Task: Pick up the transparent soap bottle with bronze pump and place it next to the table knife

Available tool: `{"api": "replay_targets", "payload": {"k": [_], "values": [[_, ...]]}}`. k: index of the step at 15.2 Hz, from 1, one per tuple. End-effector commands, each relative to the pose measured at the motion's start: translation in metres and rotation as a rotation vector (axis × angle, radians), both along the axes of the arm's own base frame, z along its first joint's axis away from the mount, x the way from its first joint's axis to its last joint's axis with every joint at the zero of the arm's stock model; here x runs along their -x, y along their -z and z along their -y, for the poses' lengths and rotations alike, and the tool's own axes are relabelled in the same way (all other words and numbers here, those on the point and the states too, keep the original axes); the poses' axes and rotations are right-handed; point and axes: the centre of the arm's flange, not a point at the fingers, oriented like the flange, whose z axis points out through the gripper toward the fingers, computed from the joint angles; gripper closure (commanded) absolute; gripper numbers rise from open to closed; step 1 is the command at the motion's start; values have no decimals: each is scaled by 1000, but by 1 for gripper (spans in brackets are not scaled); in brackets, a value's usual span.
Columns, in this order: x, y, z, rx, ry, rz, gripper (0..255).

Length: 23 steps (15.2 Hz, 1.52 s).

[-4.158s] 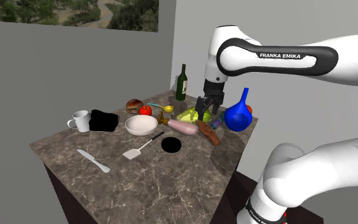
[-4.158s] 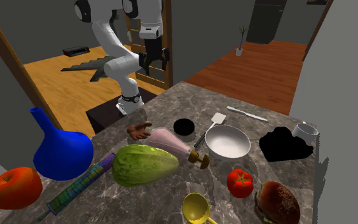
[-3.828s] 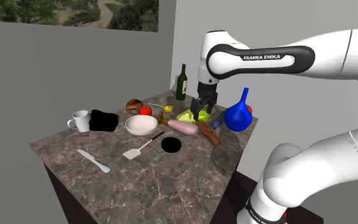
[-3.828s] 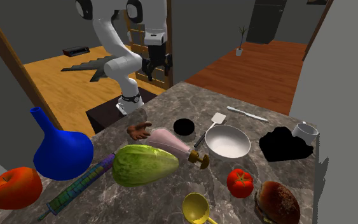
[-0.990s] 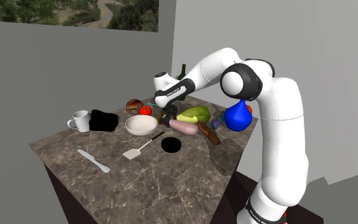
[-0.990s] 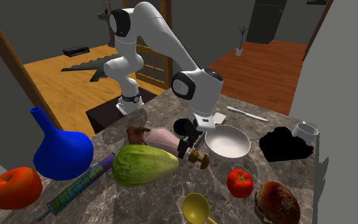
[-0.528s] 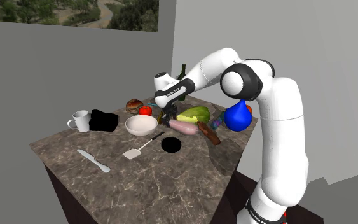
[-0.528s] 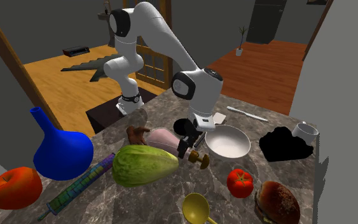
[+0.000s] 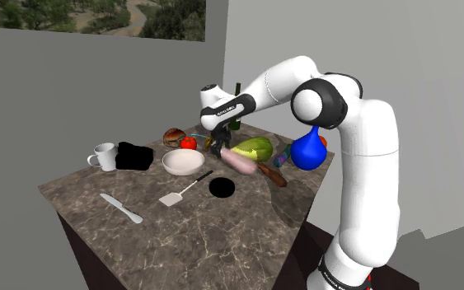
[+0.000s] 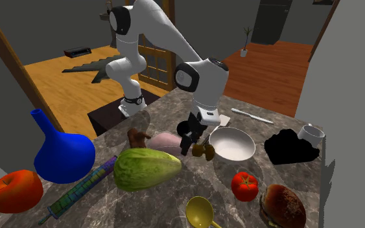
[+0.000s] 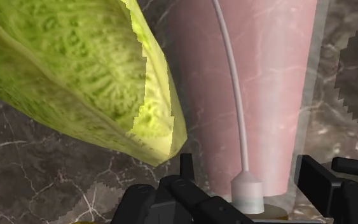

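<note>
Home interior: a dark marble-patterned tabletop (image 9: 213, 239) is laid with kitchen things, among them a white bowl (image 10: 232, 144), a white handled mug (image 9: 104, 156), a dark green wine bottle (image 9: 235, 107), a red tomato (image 10: 244, 185) and a pale green leafy cabbage (image 10: 148, 168). Beyond the table, the second exterior view takes in an orange plank floor (image 10: 51, 84), a reddish-brown wooden floor (image 10: 265, 61), a brown wooden door frame (image 10: 19, 65) and a small potted plant (image 10: 245, 42). Plain grey walls (image 9: 57, 91) carry a framed view of trees (image 9: 98, 16).
</note>
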Motion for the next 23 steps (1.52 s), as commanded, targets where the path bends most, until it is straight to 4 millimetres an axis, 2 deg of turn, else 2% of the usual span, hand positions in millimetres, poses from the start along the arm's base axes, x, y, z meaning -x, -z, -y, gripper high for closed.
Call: {"api": "replay_targets", "payload": {"k": [1, 23], "values": [[-1, -10, -2, 0, 0, 0, 255], [-1, -124, -2, 0, 0, 0, 255]]}}
